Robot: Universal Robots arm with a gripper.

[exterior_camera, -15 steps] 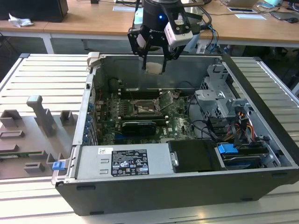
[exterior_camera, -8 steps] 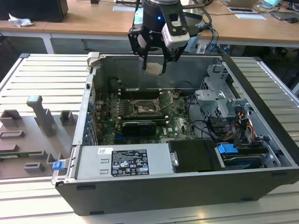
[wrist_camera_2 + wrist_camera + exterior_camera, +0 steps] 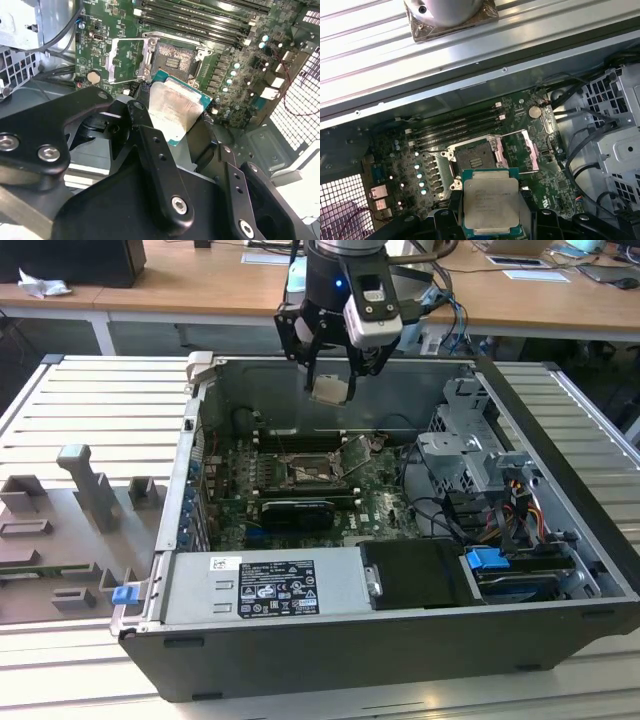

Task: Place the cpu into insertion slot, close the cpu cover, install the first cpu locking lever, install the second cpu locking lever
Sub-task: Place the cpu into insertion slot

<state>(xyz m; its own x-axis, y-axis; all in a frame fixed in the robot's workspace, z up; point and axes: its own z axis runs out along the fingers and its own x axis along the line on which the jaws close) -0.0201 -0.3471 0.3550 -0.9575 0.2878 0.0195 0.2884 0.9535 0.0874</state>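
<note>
1. Your gripper (image 3: 330,378) is closed on the cpu (image 3: 330,389). In both wrist views you can see its black fingers (image 3: 150,145) pressing on opposite edges of the chip.
2. You are holding the cpu in the air above the open computer case (image 3: 400,650), over the far part of the motherboard (image 3: 235,480) and well apart from it. In the first wrist view its pale metal face is turned toward the camera.
3. The insertion slot (image 3: 305,472) sits near the middle of the motherboard, just nearer than the long memory slots (image 3: 300,438). Its dark contact field lies exposed.
4. The cpu cover (image 3: 356,453) is swung open. It stands tilted up from the edge of the slot on the exterior view's right.
5. The black graphics card (image 3: 297,512) lies just on the near side of the slot. The power supply (image 3: 265,585) runs along the case's near wall.
6. The case rests on a slatted metal table (image 3: 90,400).
</note>
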